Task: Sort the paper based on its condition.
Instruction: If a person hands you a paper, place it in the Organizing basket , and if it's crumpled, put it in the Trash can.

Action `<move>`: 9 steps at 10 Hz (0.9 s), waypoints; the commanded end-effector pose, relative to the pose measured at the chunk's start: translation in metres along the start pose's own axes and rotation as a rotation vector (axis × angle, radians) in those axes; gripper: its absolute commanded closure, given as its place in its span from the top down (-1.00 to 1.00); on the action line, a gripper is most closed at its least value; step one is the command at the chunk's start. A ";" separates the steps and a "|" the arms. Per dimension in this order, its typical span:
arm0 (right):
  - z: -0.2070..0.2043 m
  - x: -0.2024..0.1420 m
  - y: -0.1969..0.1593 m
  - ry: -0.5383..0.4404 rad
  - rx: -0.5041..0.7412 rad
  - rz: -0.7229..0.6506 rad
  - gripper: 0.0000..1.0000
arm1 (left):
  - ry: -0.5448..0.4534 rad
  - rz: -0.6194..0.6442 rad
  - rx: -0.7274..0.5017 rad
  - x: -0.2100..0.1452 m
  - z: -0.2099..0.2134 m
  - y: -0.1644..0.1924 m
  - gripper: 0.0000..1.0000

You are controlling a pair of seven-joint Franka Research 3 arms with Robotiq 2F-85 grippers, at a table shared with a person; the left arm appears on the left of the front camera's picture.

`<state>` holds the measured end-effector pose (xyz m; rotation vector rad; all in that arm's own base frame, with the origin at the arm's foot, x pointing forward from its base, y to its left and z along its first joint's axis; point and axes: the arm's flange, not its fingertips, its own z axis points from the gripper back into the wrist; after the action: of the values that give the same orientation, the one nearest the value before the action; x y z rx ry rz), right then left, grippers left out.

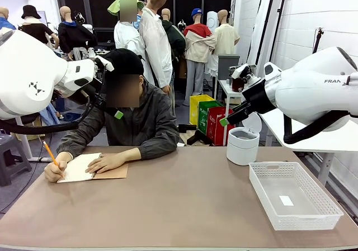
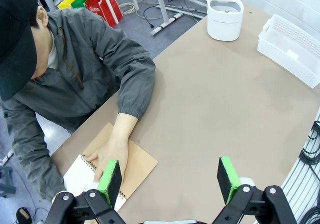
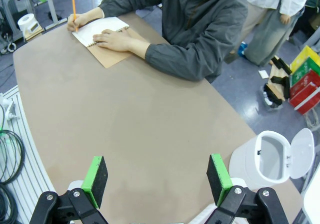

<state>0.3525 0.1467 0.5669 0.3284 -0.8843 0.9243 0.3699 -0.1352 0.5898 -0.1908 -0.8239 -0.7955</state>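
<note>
White basket point(image 1: 262, 198), small white rectangle point(image 1: 286, 200) inside

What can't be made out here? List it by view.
- Front view: writing on the notebook page, too small; the person's hand covers part.
- Left wrist view: part of the page, behind a pad of the left gripper.
- Front view: the white slip in the basket, too small to identify.
</note>
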 end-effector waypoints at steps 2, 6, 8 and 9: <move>0.000 0.000 0.000 0.000 0.008 -0.001 1.00 | 0.004 0.014 0.007 0.000 0.000 0.000 1.00; 0.000 0.000 0.000 0.000 0.008 -0.001 1.00 | 0.004 0.014 0.007 0.000 0.000 0.000 1.00; 0.000 0.000 0.000 0.000 0.008 -0.001 1.00 | 0.004 0.014 0.007 0.000 0.000 0.000 1.00; 0.000 0.000 0.000 0.000 0.008 -0.001 1.00 | 0.004 0.014 0.007 0.000 0.000 0.000 1.00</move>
<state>0.3525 0.1467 0.5669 0.3284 -0.8843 0.9243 0.3699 -0.1352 0.5898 -0.1908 -0.8239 -0.7955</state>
